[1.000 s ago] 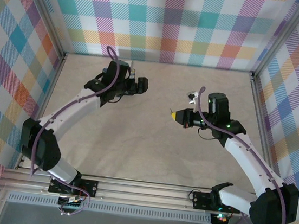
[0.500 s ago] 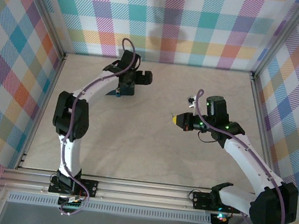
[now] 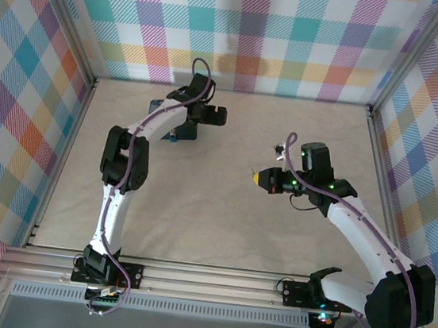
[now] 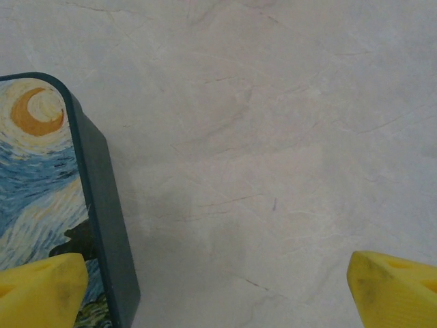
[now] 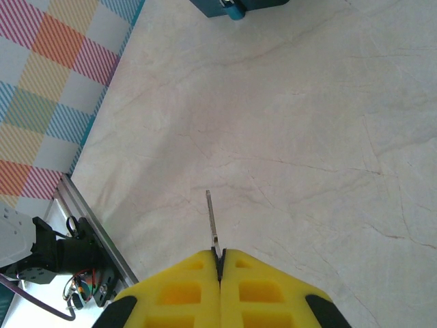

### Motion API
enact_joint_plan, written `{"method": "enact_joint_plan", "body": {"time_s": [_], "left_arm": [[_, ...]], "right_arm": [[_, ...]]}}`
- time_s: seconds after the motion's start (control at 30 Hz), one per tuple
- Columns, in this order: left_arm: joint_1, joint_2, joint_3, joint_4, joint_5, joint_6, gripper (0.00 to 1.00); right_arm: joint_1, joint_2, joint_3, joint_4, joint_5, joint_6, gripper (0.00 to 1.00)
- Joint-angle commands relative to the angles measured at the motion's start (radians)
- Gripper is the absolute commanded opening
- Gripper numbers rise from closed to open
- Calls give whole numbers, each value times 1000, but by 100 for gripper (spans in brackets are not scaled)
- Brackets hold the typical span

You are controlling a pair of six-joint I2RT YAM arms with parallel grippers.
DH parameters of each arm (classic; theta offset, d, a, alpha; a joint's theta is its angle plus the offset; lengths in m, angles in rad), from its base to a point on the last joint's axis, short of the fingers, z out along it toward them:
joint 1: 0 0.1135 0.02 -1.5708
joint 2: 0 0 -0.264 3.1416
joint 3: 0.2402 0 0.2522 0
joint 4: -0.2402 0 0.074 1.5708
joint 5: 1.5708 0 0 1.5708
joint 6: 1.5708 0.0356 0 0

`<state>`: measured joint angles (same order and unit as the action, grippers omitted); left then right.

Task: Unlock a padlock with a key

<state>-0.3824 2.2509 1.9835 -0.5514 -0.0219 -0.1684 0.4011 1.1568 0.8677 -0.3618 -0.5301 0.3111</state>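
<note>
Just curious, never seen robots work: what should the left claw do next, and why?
Probably slide the open left claw over the box and close to steady it: one finger hangs over the box edge, the other over bare table, while the right claw pinches the key.

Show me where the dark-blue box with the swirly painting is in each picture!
Top external: the dark-blue rectangular painted box sits toward the back left.
Left wrist: the box runs along the left edge.
Right wrist: its corner pokes in at the top edge.
Shared landmark: the pale marbled tabletop.
</note>
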Motion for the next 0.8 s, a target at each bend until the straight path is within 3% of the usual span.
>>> {"method": "enact_joint_plan", "body": {"time_s": [0.0, 0.33, 0.77], "left_arm": [[9, 21, 45, -41, -40, 20, 97], [14, 50, 67, -74, -87, 17, 97], [14, 46, 22, -82, -14, 22, 93]], "right_arm": [[7, 0, -10, -11, 7, 9, 0], [7, -2, -12, -14, 12, 11, 0], [7, -8, -12, -32, 32, 3, 0]]}}
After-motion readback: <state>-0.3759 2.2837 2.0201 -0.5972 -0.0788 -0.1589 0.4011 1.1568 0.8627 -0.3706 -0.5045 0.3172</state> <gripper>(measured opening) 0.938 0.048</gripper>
